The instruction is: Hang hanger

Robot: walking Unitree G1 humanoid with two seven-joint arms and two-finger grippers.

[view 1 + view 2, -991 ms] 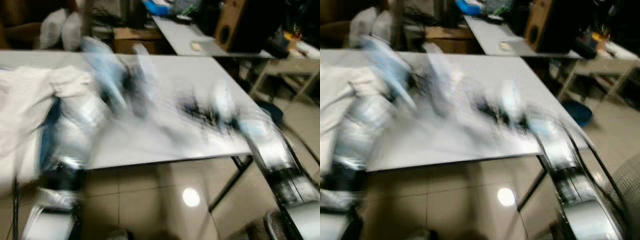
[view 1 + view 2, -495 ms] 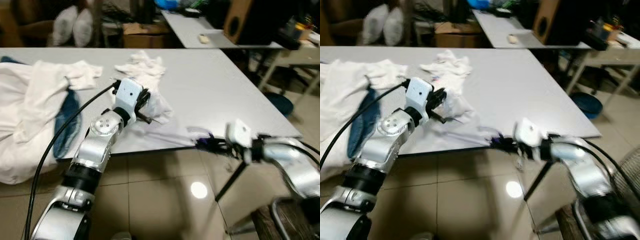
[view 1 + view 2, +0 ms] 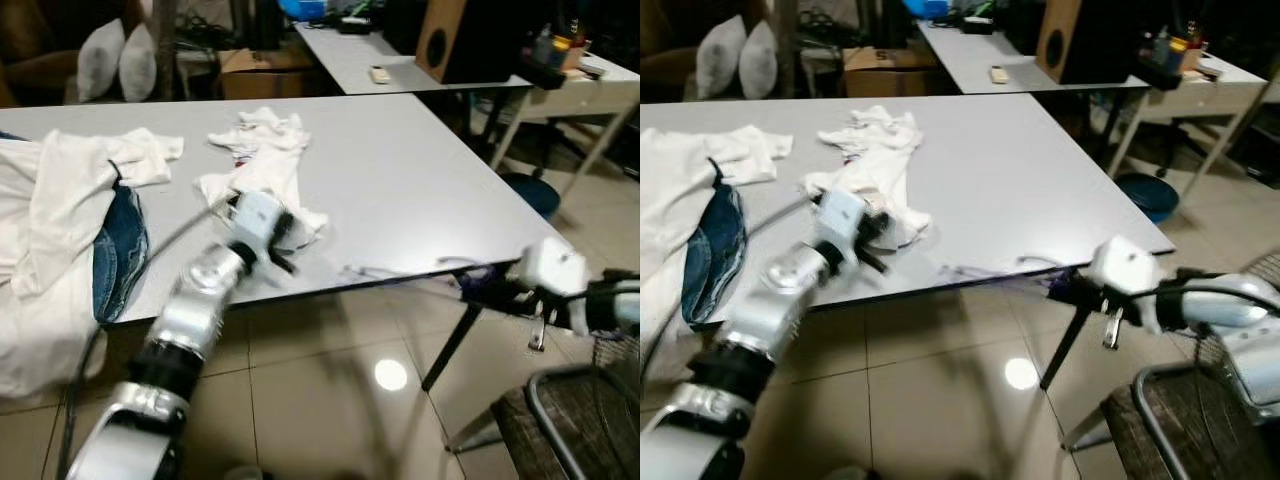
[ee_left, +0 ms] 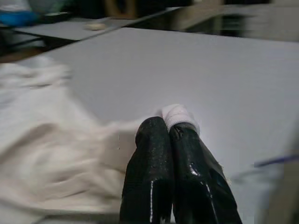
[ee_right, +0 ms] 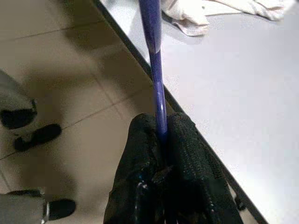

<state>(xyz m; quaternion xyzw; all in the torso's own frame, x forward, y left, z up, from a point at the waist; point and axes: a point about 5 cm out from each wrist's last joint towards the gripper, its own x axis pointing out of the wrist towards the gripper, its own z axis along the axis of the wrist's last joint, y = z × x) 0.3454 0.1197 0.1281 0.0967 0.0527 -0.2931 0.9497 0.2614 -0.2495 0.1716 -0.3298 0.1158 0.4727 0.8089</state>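
nearby, white clothes (image 3: pixel 262 160) on table (image 3: pixel 420 180)

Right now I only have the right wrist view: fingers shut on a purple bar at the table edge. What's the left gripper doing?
Observer: The left gripper is shut on a fold of the white garment, near the table's front edge.
Operator: Is the hanger's far end on the table?
Observer: It looks so. The hanger lies blurred along the front edge, and the right gripper holds it just off the edge.
Operator: Other clutter?
Observer: White clothes and a denim piece lie at the table's left end.
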